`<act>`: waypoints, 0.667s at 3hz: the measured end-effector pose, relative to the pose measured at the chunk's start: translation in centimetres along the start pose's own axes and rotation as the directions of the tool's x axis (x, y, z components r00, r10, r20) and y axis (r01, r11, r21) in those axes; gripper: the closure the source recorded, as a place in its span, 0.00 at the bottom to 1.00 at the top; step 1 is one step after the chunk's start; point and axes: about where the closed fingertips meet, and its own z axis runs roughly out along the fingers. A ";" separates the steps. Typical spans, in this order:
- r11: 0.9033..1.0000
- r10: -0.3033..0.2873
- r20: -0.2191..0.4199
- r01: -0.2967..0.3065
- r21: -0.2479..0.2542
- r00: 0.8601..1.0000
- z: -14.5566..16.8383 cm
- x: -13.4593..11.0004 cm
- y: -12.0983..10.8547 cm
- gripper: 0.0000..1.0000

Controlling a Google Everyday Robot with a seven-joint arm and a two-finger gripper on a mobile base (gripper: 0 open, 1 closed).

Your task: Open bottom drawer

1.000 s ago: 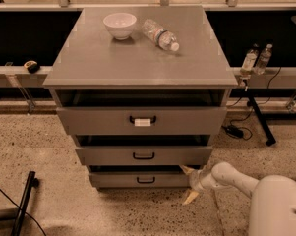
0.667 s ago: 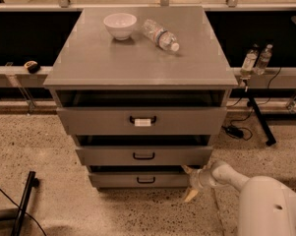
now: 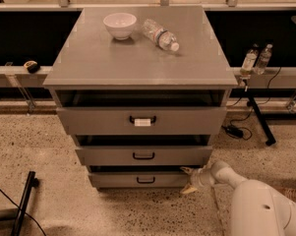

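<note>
The bottom drawer [image 3: 137,180] is the lowest and narrowest grey front of the cabinet, with a small black loop handle [image 3: 145,180]. It sits slightly pulled out, with a dark gap above its front. My gripper [image 3: 188,179] is at the drawer's right end, low near the floor. Its pale fingertips [image 3: 187,170] are spread, one at the drawer's top right corner and one below near the floor. The white arm [image 3: 255,205] comes in from the lower right.
The mid drawer [image 3: 143,155] and the top drawer with a white label [image 3: 142,122] stand above. A white bowl [image 3: 120,24] and a lying plastic bottle [image 3: 160,34] are on the cabinet top. Bottles [image 3: 255,59] stand at right; a black stand leg [image 3: 23,203] is at lower left.
The arm has shifted slightly left and nearer the view. The gripper stays at the bottom drawer's right end. The drawers have not visibly moved.
</note>
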 end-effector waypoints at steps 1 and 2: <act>0.999 -0.017 0.018 0.017 0.044 1.000 -0.9 -0.4 -0.5 0.40; 0.997 -0.050 0.031 0.048 0.055 0.998 -1.4 -1.5 -0.4 0.51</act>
